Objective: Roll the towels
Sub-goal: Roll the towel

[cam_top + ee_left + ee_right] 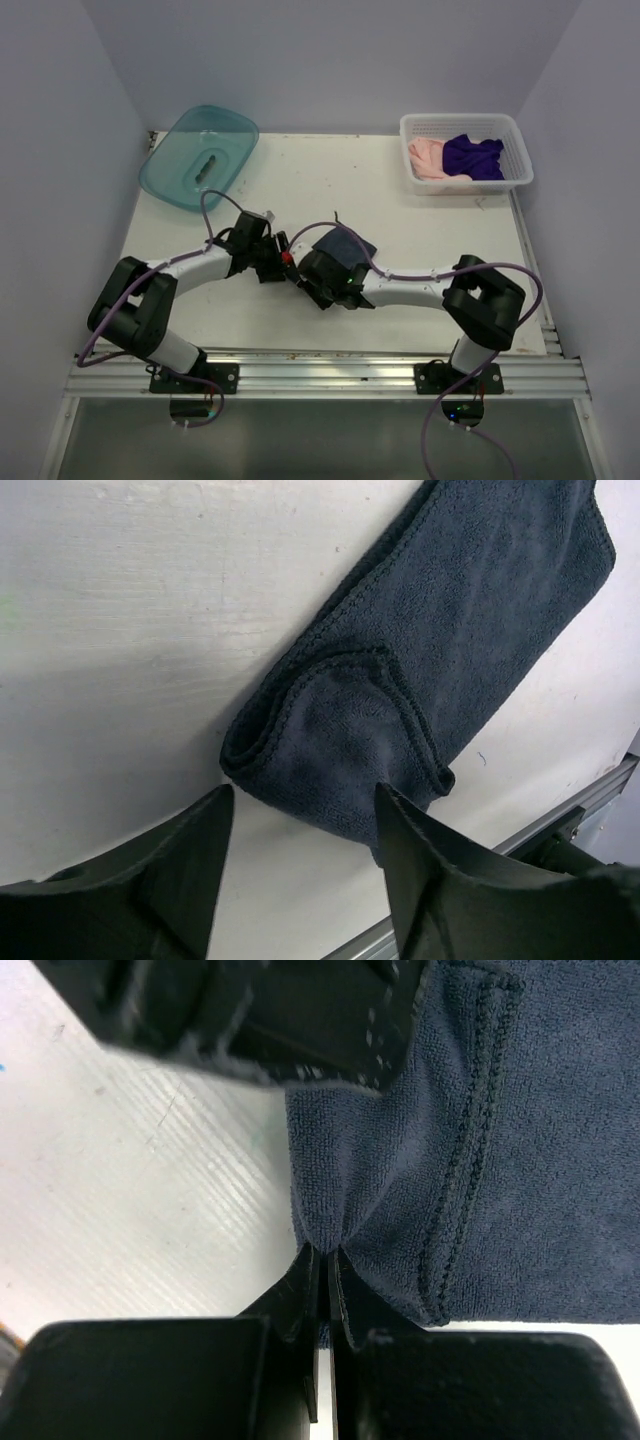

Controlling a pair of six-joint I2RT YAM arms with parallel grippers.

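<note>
Top view: white table (330, 175), pale walls (330, 60). The basket (418, 125) at 1 o'clock holds the pink towel (428, 158) and purple towel (472, 156). The slate-blue towel (347, 246) lies at centre.

Left wrist: left gripper (300, 798) spread wide over that towel's folded corner, table edge at 5 o'clock.

Right wrist: right gripper (325, 1258) clenched on its folded end.

The slate-blue towel (540, 1160) is soft, matt cloth with a short fuzzy nap and a ridged, stitched hem. The white top of my table (120, 630) looks matt, finely grooved and a little scuffed. My right gripper (322, 1258) and left gripper (305, 805) are dull black plastic, the basket (520, 150) is white perforated plastic, and the tub (165, 185) is glossy, translucent teal plastic.
</note>
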